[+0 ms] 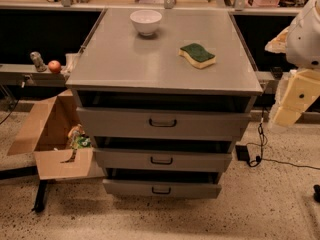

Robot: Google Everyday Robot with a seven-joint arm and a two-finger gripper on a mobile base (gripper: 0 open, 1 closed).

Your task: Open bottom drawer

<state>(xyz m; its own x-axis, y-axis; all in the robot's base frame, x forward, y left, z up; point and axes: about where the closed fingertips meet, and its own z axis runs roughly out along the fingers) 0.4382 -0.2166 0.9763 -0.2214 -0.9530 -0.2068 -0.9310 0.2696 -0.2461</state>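
A grey metal cabinet (150, 64) is seen at centre, its three drawers each pulled slightly out. An open cardboard box (47, 129) lies at its left on the speckled floor (265, 209). The bottom drawer (192, 189) sits lowest, a dark gap shown above its front. The gripper (289, 109) is held at the right edge, apart from the cabinet; it is open. A white bowl (146, 21) and a green-topped sponge (197, 55) rest on top, well apart.

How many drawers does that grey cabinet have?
3, stacked: top drawer, middle drawer, bottom drawer lowest. None seem hidden. The claw hangs right of the cabinet.
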